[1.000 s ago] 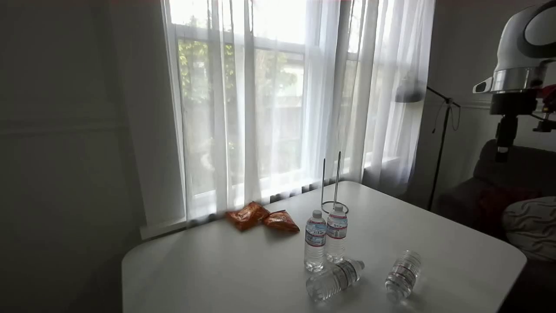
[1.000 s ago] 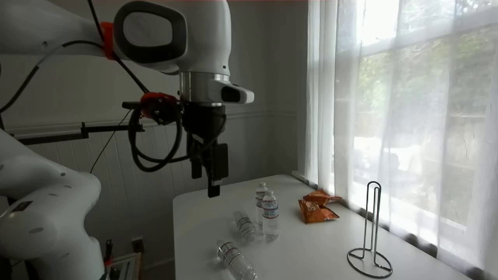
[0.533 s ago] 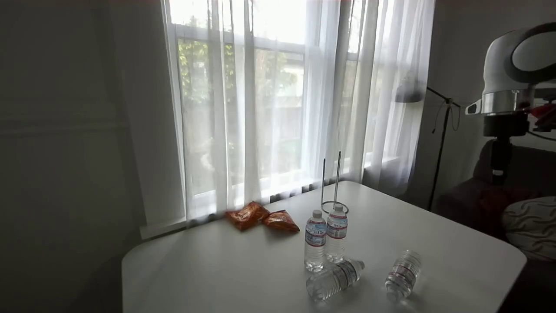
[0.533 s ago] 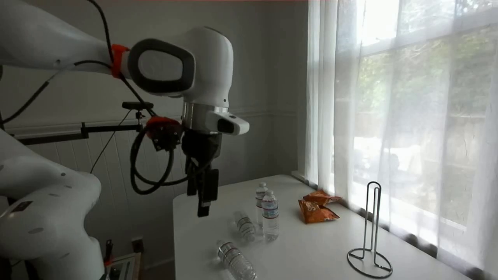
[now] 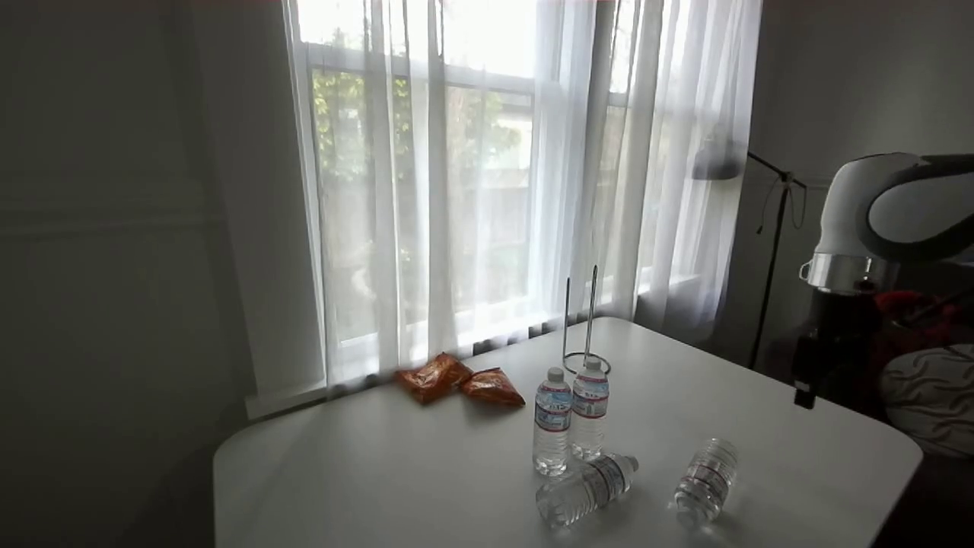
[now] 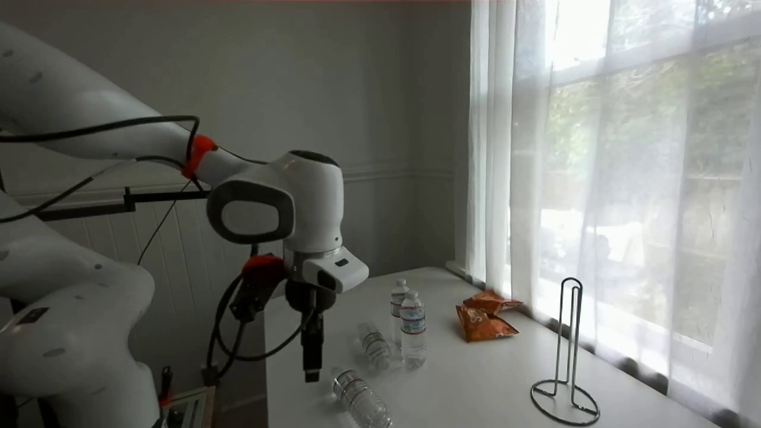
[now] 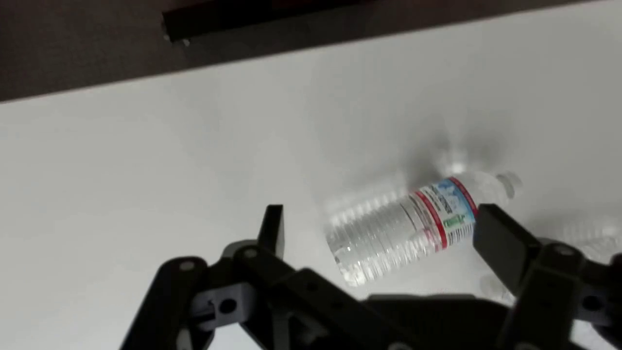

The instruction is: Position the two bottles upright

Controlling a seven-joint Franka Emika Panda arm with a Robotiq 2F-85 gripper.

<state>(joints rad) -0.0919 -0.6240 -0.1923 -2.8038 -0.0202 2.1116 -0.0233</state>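
Note:
Two clear water bottles lie on their sides on the white table. One lying bottle (image 5: 708, 481) also shows in an exterior view (image 6: 361, 399) and is nearer the gripper. The other lying bottle (image 5: 586, 491) is beside the standing bottles, also in an exterior view (image 6: 374, 346). My gripper (image 7: 379, 214) is open and empty, pointing down above the table. In the wrist view a lying bottle (image 7: 388, 233) with a blue, red and white label is below and between the fingers, its cap to the right. The gripper (image 6: 312, 375) is left of the nearer bottle, apart from it.
Two similar bottles stand upright, one (image 5: 552, 422) close beside another (image 5: 591, 411). Orange snack bags (image 6: 484, 321) lie near the window. A wire stand (image 6: 568, 356) is on the table (image 6: 475, 392). The table's edge shows in the wrist view (image 7: 218, 68).
The arm and gripper have moved down, from well above the table to near the lying bottles. The gripper has also turned somewhat. The bottles have not moved.

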